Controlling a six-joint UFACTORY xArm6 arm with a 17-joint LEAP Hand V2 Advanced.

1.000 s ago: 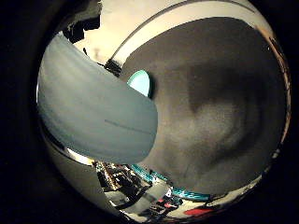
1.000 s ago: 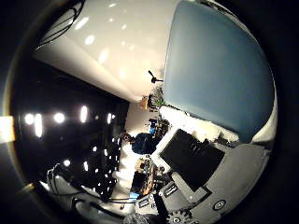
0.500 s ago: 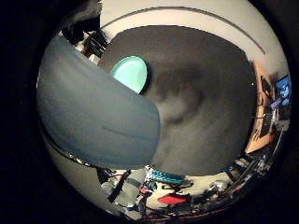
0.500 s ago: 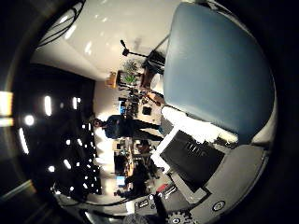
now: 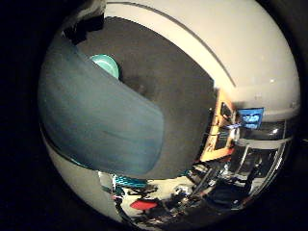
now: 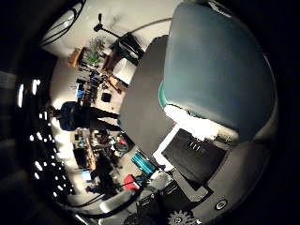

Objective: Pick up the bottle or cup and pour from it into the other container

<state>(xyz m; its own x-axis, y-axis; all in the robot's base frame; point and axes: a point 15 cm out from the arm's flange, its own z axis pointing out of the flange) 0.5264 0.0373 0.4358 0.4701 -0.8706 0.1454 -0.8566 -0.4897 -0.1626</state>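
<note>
A large blue-grey cup [image 5: 96, 130] is seen very close to the palm, filling much of both views. A small teal bowl [image 5: 107, 65] is seen upright on the dark mat [image 5: 173, 96], partly hidden behind the cup.

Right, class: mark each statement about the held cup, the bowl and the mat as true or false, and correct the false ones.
1. The blue cup fills much of both views, close to the palm. True.
2. The green bowl lies on the dark mat. True.
3. The mat is white. False: it is dark grey.
4. The bowl is stacked on the cup. False: it sits on the mat, partly hidden behind the cup.
</note>
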